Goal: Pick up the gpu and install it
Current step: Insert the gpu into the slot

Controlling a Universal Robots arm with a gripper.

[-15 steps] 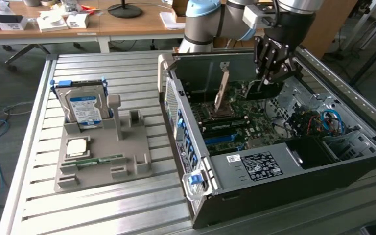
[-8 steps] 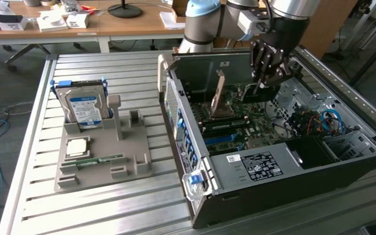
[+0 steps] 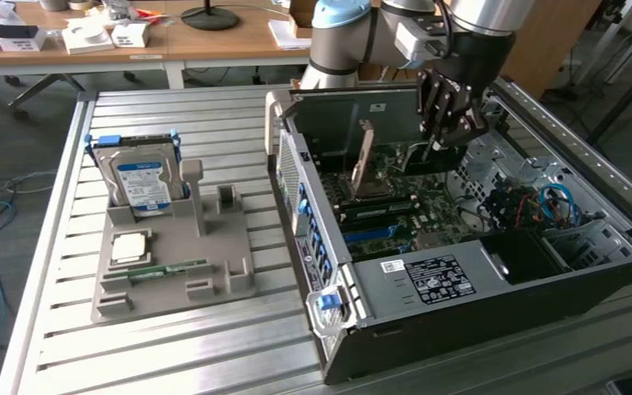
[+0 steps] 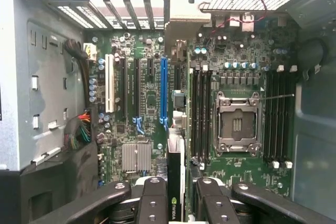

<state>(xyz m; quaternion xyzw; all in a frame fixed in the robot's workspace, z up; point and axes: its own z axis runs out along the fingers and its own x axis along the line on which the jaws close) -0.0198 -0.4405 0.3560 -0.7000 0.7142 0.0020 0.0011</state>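
My gripper (image 3: 449, 138) hangs inside the open computer case (image 3: 404, 333), over the motherboard (image 4: 149, 98). My jaws are clenched on the gpu (image 4: 175, 182): the thin dark card stands on edge between my two fingers (image 4: 152, 203), with a green logo on the edge that faces my wrist. It points down toward the board and runs alongside the long blue slot (image 4: 163, 90), between that slot and the row of black memory slots (image 4: 199, 114). I cannot tell whether its lower edge touches the board. The open processor socket (image 4: 237, 124) lies beyond the memory slots, apart from the card. The case lies on its side on the slatted metal table (image 3: 184, 346), toward the edge at the exterior view's right. Toward the opposite edge sits a grey holder (image 3: 223, 255), with the hard drive (image 3: 141, 179) upright at its far corner and a green memory stick (image 3: 169, 269) lying flat near its front edge
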